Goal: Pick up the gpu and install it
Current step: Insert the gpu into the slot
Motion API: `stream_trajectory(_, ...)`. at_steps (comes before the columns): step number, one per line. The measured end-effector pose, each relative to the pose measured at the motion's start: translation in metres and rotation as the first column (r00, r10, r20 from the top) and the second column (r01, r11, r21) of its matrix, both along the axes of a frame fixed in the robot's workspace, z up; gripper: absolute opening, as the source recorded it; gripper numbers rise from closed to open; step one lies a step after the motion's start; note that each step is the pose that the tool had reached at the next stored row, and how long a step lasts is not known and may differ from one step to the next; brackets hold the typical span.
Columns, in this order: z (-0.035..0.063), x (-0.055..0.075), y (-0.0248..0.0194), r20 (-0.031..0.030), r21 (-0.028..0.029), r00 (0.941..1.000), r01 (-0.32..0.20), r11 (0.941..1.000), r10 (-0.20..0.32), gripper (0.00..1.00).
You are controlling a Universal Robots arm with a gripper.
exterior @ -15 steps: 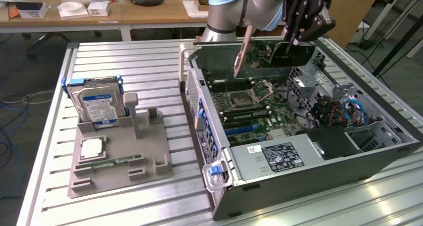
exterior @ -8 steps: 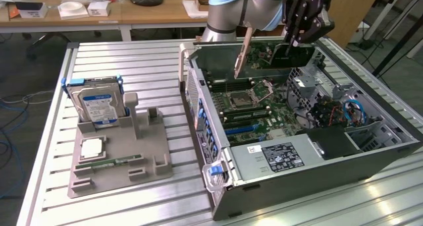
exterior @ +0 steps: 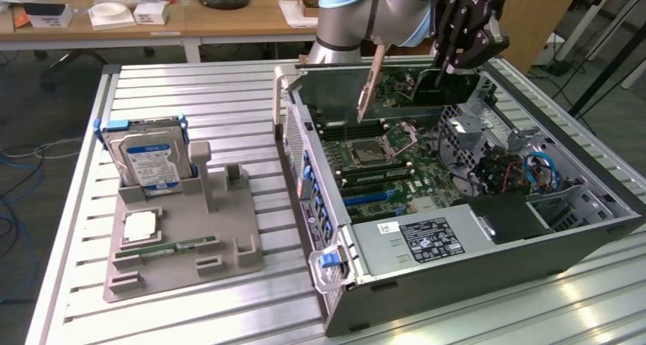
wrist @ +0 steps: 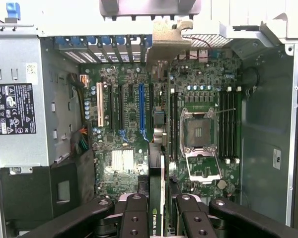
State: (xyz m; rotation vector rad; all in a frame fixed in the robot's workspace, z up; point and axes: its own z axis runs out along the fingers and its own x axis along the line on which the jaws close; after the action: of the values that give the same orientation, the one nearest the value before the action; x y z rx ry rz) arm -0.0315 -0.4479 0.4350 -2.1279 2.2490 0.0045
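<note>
1. The robot arm is doing the "put it in" part of the job. The picking up looks done: the gpu (exterior: pixel 444 89) is off the table (exterior: pixel 202 84) and up in the air.
2. The pincer (exterior: pixel 454 63) is clamped on the gpu, squeezing it from both sides near its top edge. In the wrist view, the black fingers (wrist: pixel 134 218) are pressing on the thin card between them.
3. The gpu is hanging upright over the open computer case (exterior: pixel 565 231). It is above the green motherboard (exterior: pixel 379 152), toward the far end of the case in the exterior view.
4. Its silver bracket (exterior: pixel 371 84) is sitting on the side toward the exterior view's left.
5. I think the card is not in a slot yet, because it is hanging clear of the board.
6. This step is asking for careful aiming. The card's bottom edge is needing to line up with one long slot, and the bracket with the back wall of the case.
7. In the wrist view, the blue slot (wrist: pixel 141 111) is lying just beside the card's line. I cannot tell if the card is right over a slot.
8. The card is needing to stay straight and not tip, or it could bump the parts around it.
9. The hard drive (exterior: pixel 150 160) and the RAM stick (exterior: pixel 166 249) are resting in the grey holder (exterior: pixel 232 239) on the table, well apart from the pincer.
</note>
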Motion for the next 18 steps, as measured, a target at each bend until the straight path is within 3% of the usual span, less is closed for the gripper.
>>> stream_trajectory(13, -0.0124, 0.000, 0.0000, 0.0079, -0.0005, 1.0000, -0.002, 1.0000, 0.002, 0.26)
stream_trajectory(18, -0.0148, 0.000, 0.0000, 0.0084, -0.0020, 1.0000, -0.002, 1.0000, 0.002, 0.26)
